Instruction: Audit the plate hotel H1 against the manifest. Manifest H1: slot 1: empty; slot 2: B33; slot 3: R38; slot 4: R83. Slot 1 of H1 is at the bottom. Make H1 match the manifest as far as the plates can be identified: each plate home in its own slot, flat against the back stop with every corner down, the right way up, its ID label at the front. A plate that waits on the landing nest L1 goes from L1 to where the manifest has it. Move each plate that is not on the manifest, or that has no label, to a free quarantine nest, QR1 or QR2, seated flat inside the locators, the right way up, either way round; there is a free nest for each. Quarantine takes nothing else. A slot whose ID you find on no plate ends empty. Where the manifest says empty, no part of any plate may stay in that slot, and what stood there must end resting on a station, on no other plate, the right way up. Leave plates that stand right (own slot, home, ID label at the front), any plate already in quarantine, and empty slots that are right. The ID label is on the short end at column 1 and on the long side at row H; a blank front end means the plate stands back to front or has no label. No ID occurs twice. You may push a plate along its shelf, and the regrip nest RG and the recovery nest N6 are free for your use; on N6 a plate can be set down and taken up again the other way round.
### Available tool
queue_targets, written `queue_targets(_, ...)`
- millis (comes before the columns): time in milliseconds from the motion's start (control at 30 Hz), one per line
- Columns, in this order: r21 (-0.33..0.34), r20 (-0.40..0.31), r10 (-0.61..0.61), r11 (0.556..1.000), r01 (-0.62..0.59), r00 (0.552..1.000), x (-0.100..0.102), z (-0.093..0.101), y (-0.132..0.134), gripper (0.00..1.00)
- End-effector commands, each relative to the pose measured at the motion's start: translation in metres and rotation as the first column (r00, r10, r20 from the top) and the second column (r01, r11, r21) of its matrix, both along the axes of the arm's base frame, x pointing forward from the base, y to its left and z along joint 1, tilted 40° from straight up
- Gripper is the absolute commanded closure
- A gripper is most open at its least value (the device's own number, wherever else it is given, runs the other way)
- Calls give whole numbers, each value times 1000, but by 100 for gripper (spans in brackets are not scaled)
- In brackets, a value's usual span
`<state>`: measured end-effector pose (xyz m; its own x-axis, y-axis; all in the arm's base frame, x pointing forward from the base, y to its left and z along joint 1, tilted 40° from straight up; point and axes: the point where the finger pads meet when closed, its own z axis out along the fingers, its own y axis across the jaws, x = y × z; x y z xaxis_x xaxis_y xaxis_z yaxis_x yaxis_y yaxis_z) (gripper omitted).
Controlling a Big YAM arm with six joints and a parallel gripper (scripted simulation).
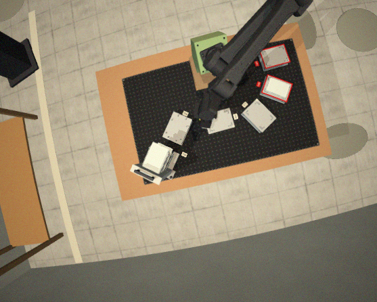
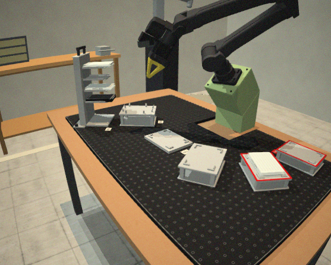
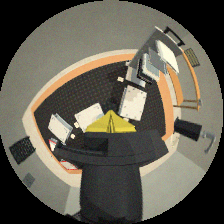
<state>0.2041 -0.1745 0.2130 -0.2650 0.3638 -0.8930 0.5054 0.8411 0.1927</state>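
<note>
We see the gripper high above the table, at upper centre of the exterior view, its yellow jaws together and holding nothing. The plate hotel stands at the left of the black mat: a white plate lies on its top shelf, a pale one lower down and a black plate below that. Right of the hotel, toward the frame's centre, sit three grey nests. At lower right, one red-edged nest carries a white plate; the other red-edged nest, just beside it, shows a bare grey top.
</note>
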Motion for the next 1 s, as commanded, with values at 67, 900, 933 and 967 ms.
queue_targets(67,24,104,-53,998,51,993,3,7,3,100)
queue_targets(900,93,309,-255,967,238,916,-6,1,-17,100)
queue_targets(933,93,309,-255,967,238,916,-6,1,-17,100)
queue_targets(967,92,309,-255,967,238,916,-7,0,-20,100)
